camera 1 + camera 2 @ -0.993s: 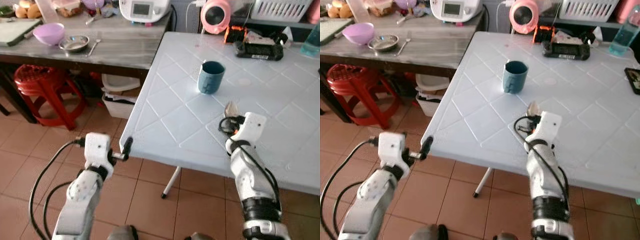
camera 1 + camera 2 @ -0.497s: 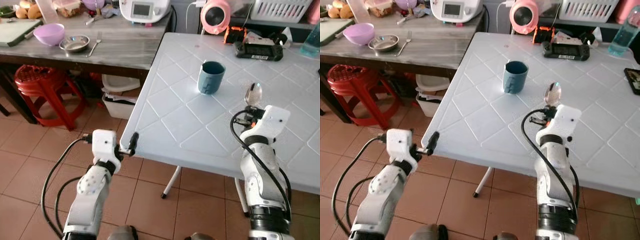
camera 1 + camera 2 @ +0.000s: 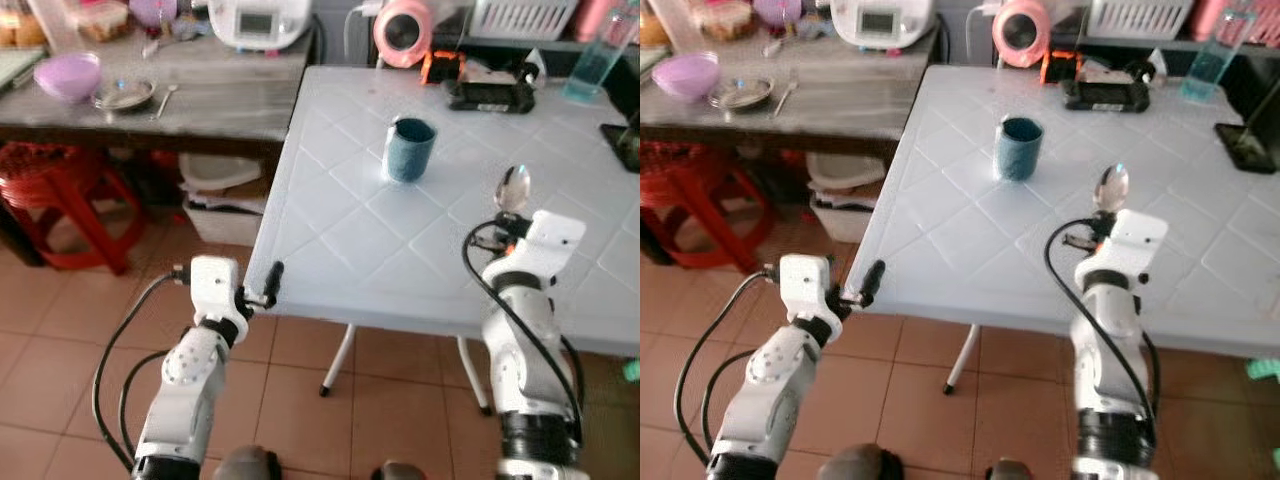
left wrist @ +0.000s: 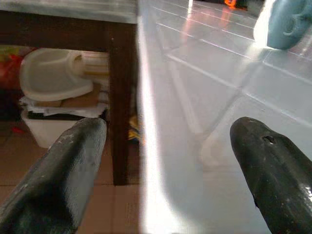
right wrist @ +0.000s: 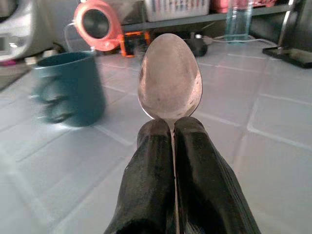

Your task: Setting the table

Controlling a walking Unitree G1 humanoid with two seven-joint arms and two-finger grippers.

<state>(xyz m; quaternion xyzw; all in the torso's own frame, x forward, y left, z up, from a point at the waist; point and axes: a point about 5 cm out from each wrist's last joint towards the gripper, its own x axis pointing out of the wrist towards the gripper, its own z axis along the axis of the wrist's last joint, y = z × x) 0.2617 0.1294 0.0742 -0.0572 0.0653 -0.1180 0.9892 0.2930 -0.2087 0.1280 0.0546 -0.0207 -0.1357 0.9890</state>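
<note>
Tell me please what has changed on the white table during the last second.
The right claw, shut on the spoon, rose higher above the white table and moved slightly to the right. The left claw shifted slightly at the table's corner. The blue cup stayed in place.

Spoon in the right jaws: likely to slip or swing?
The spoon looks polished metal, so probably stiff and slick. The right gripper pinches only its thin handle, bowl sticking out unsupported, so it might pivot if bumped.
</note>
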